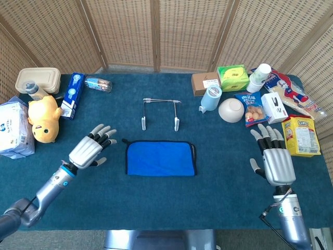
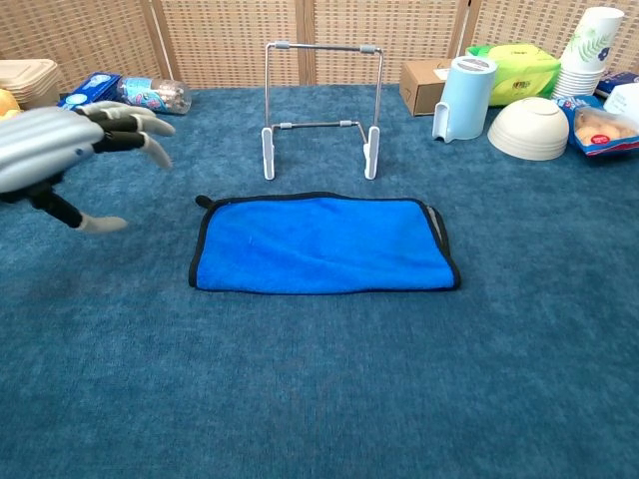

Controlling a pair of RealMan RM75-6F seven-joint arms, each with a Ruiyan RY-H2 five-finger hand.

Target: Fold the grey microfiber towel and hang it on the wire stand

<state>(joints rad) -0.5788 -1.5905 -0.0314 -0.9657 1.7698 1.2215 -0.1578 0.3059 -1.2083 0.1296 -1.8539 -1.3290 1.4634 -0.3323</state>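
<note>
Right now we have the towel [image 1: 160, 158] lying flat on the blue table cloth [image 1: 156, 203], already doubled into a long rectangle, just in front of the wire stand [image 1: 161, 112]; it looks blue in both views, not grey. Our left hand [image 1: 91, 149] hovers just beside the towel's left end, fingers spread and holding nothing, and in the chest view it floats above the cloth rather than resting on it. Our right hand [image 1: 274, 159] sits well apart on the far right, near the yellow snack box [image 1: 300, 135], also spread and empty.

For the step we judge to be in hand, taking hold of the towel, we should lower the left fingers onto the black-edged left end and pinch both layers together so the fold does not open. We should bring the right hand across to the opposite end, keeping clear of the white bowl [image 1: 231, 110], and lift both ends level.
</note>
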